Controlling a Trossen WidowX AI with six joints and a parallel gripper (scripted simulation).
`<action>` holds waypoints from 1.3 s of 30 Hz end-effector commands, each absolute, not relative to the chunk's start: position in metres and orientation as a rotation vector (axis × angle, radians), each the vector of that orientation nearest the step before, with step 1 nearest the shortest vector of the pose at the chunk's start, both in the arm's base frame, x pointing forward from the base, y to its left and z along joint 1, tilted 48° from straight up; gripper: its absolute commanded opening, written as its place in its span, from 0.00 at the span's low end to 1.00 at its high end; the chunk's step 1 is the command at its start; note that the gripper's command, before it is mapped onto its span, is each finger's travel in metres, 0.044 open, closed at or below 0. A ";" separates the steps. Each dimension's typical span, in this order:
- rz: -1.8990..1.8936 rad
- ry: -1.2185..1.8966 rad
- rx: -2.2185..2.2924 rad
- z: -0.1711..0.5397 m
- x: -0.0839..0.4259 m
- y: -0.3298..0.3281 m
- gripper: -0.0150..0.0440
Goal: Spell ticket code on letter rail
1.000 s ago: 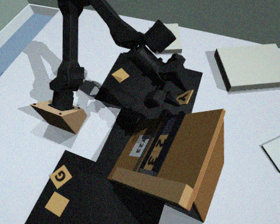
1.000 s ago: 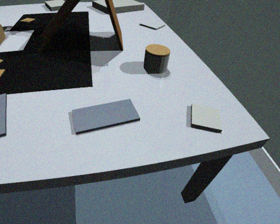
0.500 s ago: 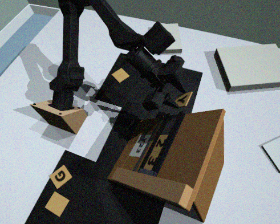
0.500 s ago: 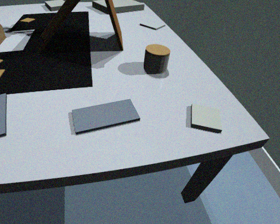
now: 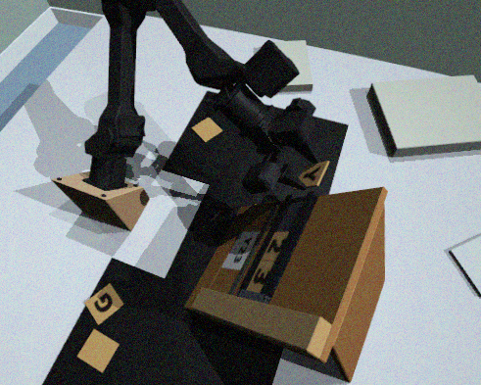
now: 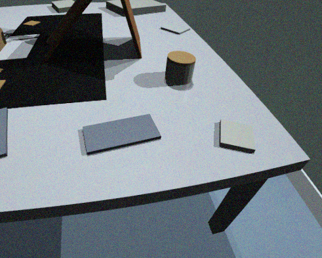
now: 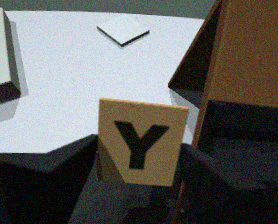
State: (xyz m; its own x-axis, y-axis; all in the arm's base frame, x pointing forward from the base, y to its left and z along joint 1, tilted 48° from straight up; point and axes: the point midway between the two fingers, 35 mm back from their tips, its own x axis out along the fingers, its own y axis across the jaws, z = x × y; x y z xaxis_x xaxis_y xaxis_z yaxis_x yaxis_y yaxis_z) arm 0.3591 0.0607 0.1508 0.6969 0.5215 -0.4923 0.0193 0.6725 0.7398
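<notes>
Top cam has the slanted brown wooden board (image 5: pixel 333 248) w/ the letter rail as the main landmark, so everything's rel. to that. The black two-finger gripper (image 5: pixel 289 171) (image 7: pixel 139 145) is just beyond the board's far end, fingers partway apart and clamped on a square tan tile w/ a black Y (image 5: pixel 316 173) (image 7: pixel 141 142). Wrist cam shows the Y upright, a finger on each side, board off to the right of it. In the dark rail on the board sit two tan tiles, black 2 (image 5: pixel 277 243) and black 3 (image 5: pixel 259 275), the 3 nearer the board's pale end block (image 5: pixel 320 337) and the 2 next to it, toward the gripper end. White printed ticket (image 5: pixel 240 250) is on the board alongside the rail, looks like YZ3 or Y23, too grainy to tell tbh. Left of the board in the same view, on the black mat (image 5: pixel 145 326) (image 6: pixel 77 81), there's a tan tile w/ a black G (image 5: pixel 104 304) and a blank-looking tan tile (image 5: pixel 98 350) just beside it. Another plain tan tile (image 5: pixel 207 129) (image 6: pixel 31 23) is on the mat past the board's far end, near the arm. Exterior cam also has a dark cylinder w/ a tan top (image 6: pixel 180 68) standing on the white counter near the board, fwiw.
</notes>
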 end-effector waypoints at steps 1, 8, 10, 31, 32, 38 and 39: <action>0.318 0.757 0.793 0.150 0.359 0.059 0.25; 0.318 0.757 0.793 0.147 0.359 0.056 0.25; 0.318 0.757 0.793 0.146 0.359 0.056 0.25; 0.318 0.757 0.792 0.139 0.359 0.049 0.25; 0.318 0.757 0.792 0.138 0.359 0.048 0.25; 0.318 0.757 0.792 0.136 0.359 0.046 0.25; 0.318 0.757 0.792 0.136 0.359 0.046 0.25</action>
